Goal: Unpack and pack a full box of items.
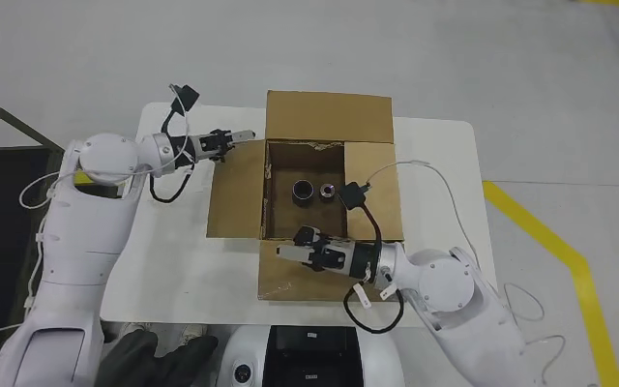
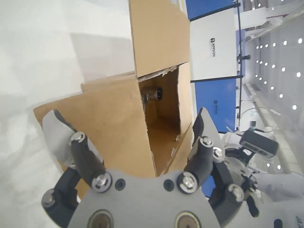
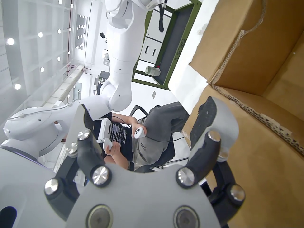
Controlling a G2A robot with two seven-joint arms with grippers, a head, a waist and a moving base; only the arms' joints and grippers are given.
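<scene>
An open cardboard box [image 1: 329, 116] stands mid-table with all its flaps folded outward. On its floor lie a dark metal cylinder [image 1: 304, 190] and a smaller metal part [image 1: 328, 190]; the cylinder [image 2: 153, 93] also appears deep inside the box. My left gripper [image 1: 251, 136] hovers open at the box's far left corner, its fingers [image 2: 57, 124] straddling the left flap [image 2: 99, 119] without clamping it. My right gripper [image 1: 283, 252] is open at the near wall, one finger [image 3: 206, 119] lying over the near flap [image 3: 249, 167]. Neither holds anything.
The white table [image 1: 174, 271] has bare room left of the box. The right flap [image 1: 372, 189] covers part of the table on that side, and a thin white cable [image 1: 435, 169] loops past it. A green-framed rack [image 3: 166, 55] stands beyond the table's left edge.
</scene>
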